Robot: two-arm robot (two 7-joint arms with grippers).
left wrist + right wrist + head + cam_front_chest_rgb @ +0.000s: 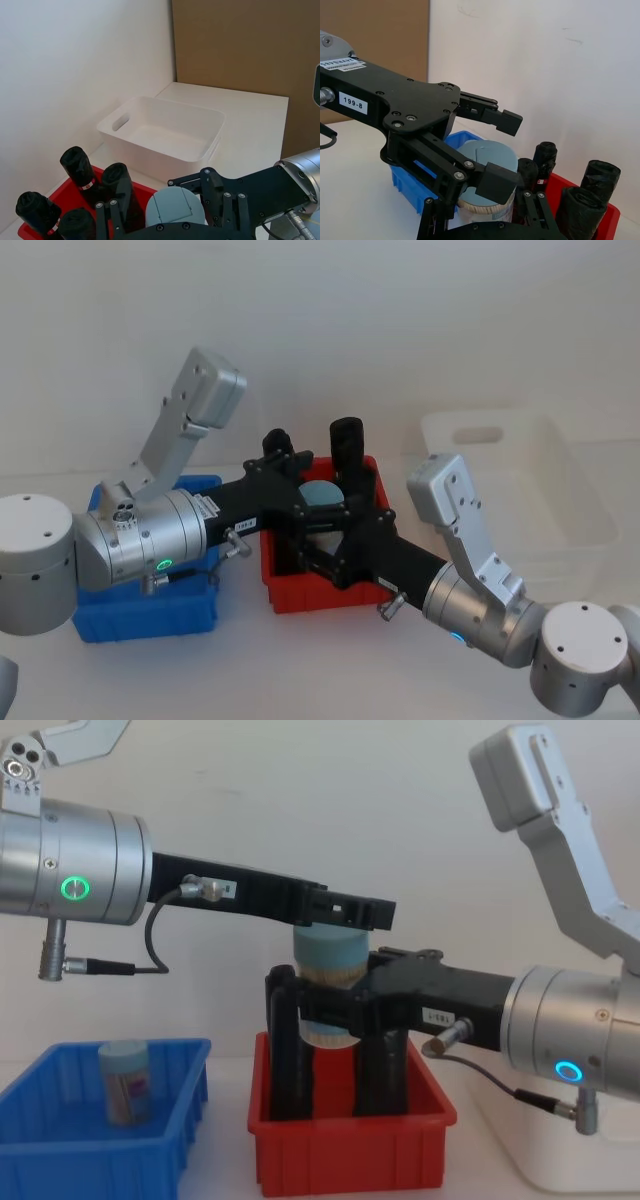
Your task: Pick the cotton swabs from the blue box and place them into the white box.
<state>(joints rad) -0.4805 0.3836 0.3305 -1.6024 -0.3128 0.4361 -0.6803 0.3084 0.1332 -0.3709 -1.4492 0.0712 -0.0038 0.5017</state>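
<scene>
Centre of the chest view: jar [328,955] aloft over the red bin [350,1150]. Right end effector [325,1010] pinches its body; the left end effector [340,910], at its top, is open and not gripping. I judge a handover: confirm the right's hold before the left withdraws, then carry to the white box [145,155]. Legible: tag [353,103] "199-8" on the left; jar label unreadable.

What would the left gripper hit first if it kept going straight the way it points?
The left gripper would first meet the cotton swab jar at its tip, gripped lower down by the right gripper. Farther on sits the white box, probably below its line.
</scene>
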